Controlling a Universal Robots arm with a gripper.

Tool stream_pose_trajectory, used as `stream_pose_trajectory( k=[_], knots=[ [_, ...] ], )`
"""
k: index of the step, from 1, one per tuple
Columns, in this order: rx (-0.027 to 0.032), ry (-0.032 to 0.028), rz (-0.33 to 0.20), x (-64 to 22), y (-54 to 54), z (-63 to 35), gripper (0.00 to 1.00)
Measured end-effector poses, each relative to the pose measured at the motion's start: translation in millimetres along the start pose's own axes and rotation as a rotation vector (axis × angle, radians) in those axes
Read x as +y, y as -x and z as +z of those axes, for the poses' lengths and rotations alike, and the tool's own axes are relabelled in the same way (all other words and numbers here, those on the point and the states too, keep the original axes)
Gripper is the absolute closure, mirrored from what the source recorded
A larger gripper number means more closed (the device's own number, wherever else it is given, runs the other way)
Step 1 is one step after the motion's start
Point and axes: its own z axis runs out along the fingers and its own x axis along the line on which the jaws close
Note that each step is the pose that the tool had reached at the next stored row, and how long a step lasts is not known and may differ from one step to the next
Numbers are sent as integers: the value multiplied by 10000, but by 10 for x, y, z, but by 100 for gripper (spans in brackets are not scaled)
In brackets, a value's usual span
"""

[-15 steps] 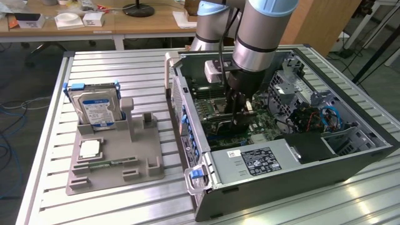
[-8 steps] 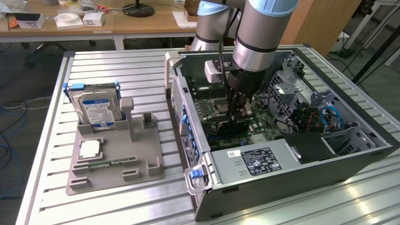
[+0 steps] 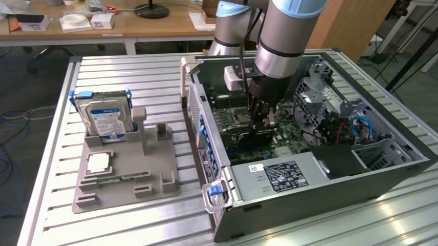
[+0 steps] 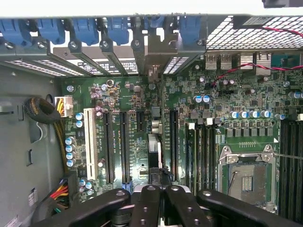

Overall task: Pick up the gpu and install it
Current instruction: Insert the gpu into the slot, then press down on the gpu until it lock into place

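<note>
Exterior view: claw is down inside the open PC case, which lies on its side on the worktop toward the exterior view's right edge. The gpu is a dark card standing on edge, directly under the fingertips and low over the board. Its long axis runs across the case toward the wall with the blue latches. Claw is closed tight and, as far as I can judge, pinching the card's top edge. Whether the card is fully seated can't be told.

Grey fixture tray sits near the worktop's opposite edge, well apart from the case. It holds the upright hard drive at its far end and a narrow green memory stick lying flat in a groove. Its tall posts beside the drive hold nothing.

Wrist view: claw looks straight down at the motherboard, linkages drawn together. The gpu shows edge-on as a thin strip running from the fingertips toward the row of blue slot latches. It lies between two long black slots, parallel to them. CPU socket is empty, off to one side
</note>
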Motion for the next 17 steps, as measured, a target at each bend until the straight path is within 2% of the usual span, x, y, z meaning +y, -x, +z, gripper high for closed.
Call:
stream_pose_trajectory(
  k=[13,17],
  knots=[
    [1,0,0,0,0,0,89],
    [6,1,-1,0,-2,50,89]
  ],
)
